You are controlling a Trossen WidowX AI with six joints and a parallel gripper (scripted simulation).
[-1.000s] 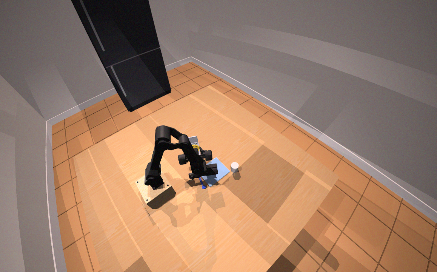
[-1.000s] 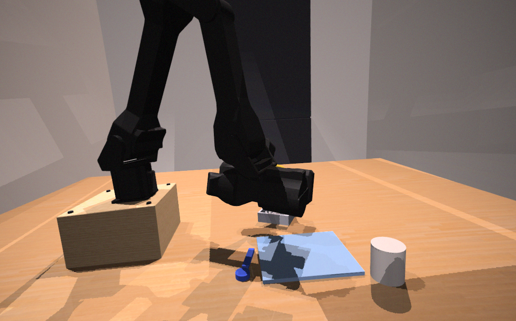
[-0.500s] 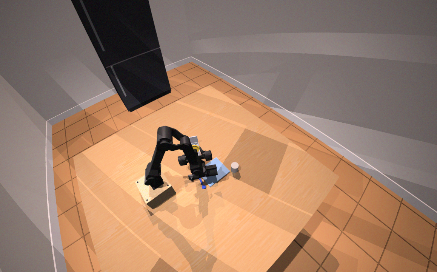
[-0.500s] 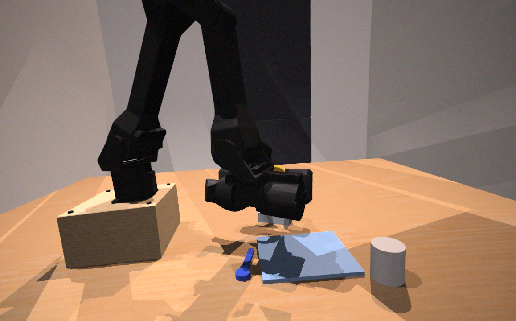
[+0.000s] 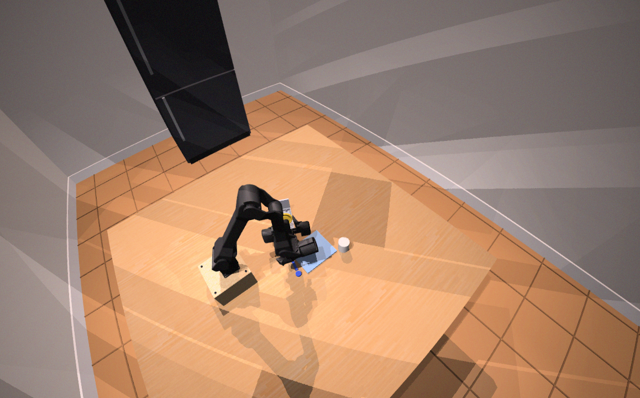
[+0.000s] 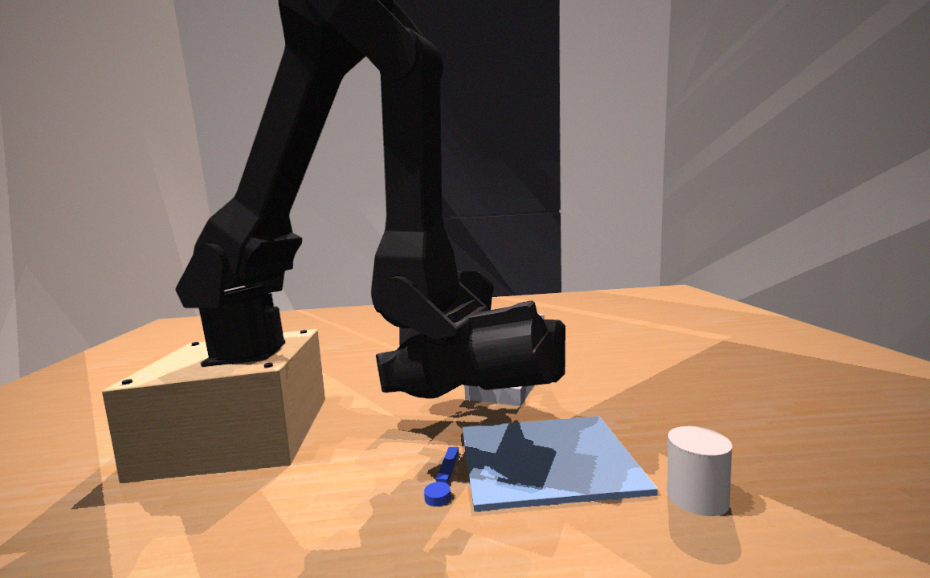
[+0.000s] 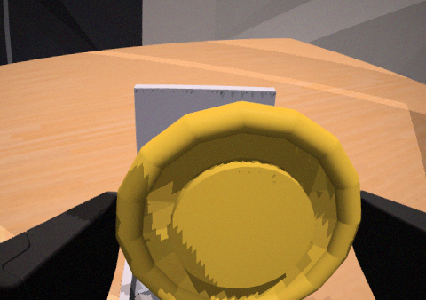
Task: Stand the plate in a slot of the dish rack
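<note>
over dish rack (image 7: 204, 111), gripped plate (image 7: 240, 208) upright
</note>
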